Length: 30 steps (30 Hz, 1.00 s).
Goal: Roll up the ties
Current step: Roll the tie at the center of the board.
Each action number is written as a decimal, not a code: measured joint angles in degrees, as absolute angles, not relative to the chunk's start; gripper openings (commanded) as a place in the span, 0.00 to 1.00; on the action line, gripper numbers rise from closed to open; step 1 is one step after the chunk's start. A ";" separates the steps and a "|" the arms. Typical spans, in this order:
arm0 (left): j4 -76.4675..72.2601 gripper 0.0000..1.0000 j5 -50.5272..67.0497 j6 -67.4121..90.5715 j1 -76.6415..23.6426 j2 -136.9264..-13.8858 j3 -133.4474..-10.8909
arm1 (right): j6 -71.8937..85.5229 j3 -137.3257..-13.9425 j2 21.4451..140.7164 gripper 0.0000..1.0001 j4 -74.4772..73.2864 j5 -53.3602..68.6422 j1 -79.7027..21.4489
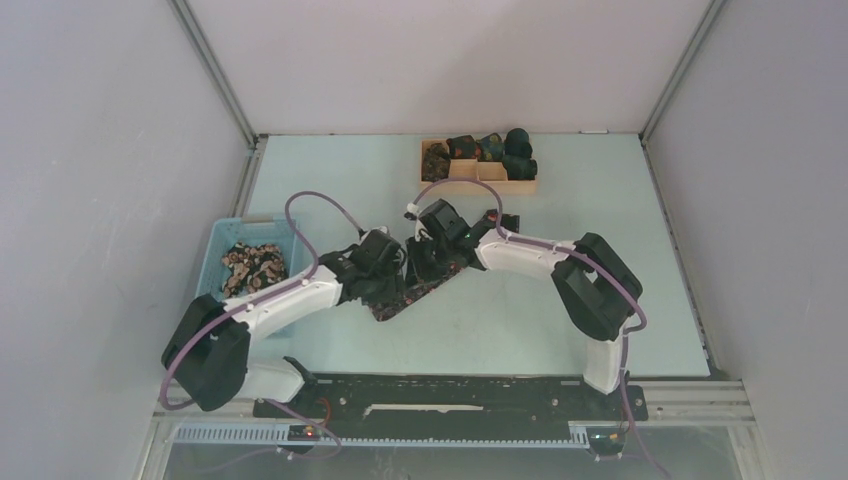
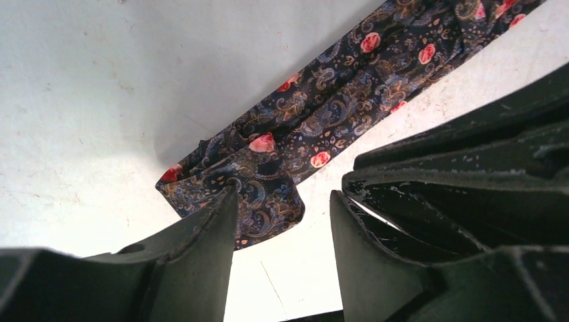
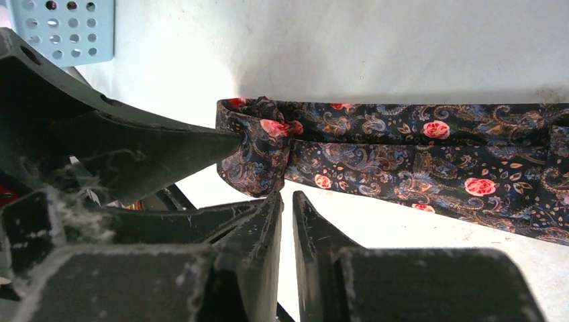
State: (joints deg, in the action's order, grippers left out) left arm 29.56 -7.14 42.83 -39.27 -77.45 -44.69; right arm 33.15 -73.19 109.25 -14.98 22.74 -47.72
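One tie (image 1: 415, 297), dark with red-pink flowers and tan paisley, lies slanted on the table between the arms. Its near end is folded over into a small loop (image 2: 258, 181) (image 3: 258, 157). My left gripper (image 1: 383, 262) (image 2: 285, 198) stands open at that loop. Its left fingertip (image 2: 228, 201) touches the fold, and nothing lies between the jaws. My right gripper (image 1: 432, 250) (image 3: 287, 198) is just in front of the same fold, nearly shut with only a slim gap, and holds nothing. The rest of the tie (image 3: 436, 151) stretches off to the right.
A light-blue basket (image 1: 230, 228) (image 3: 67, 30) with more ties stands at the left. A wooden divided tray (image 1: 505, 185) with several rolled ties sits at the back. The left gripper's finger (image 3: 147, 144) crosses the right wrist view. Grey walls close in both sides.
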 measured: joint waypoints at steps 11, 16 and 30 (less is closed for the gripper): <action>28.84 0.68 -7.18 41.52 -39.35 -69.93 -42.85 | 34.15 -73.17 107.77 0.24 -14.00 22.28 -47.72; 29.76 0.68 -7.38 41.01 -39.38 -66.57 -42.85 | 34.17 -73.23 107.11 0.27 -13.72 21.78 -48.23; 31.05 0.67 -14.72 40.47 -39.38 -46.17 -31.62 | 34.09 -77.67 109.32 0.26 -15.33 20.58 -52.27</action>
State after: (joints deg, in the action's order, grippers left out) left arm 31.05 -14.72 40.47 -39.38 -46.17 -31.62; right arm 34.09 -77.67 109.32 -15.33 20.58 -52.27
